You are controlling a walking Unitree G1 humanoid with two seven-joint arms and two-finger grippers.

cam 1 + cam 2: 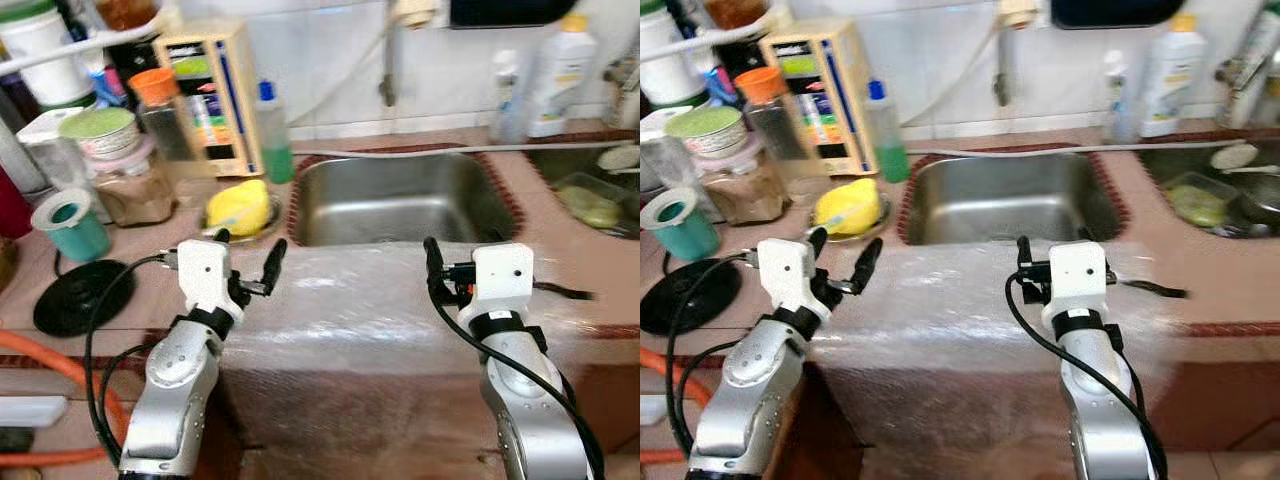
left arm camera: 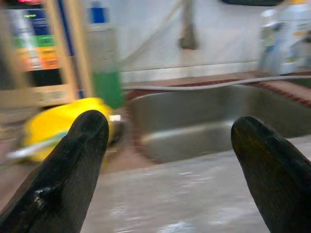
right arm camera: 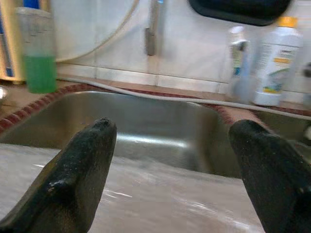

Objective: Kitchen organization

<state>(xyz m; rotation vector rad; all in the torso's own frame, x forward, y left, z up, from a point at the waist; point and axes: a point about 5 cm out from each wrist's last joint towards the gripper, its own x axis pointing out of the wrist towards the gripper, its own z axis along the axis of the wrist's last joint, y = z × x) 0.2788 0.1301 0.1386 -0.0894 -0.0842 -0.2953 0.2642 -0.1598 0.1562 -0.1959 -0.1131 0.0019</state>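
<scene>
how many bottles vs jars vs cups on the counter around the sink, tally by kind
Bottles: 3, namely green-liquid clear bottle with blue cap, white bottle with yellow cap, small clear spray bottle
Jars: 2, namely orange-lidded glass jar, brown-filled glass jar
Cups: 1, the teal cup
Total: 6

Soft daylight, slight motion blur

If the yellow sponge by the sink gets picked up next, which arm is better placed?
Probably left. The left gripper hangs open just in front of the yellow sponge, left of the sink. The right gripper is open too, but sits across the sink front.
</scene>
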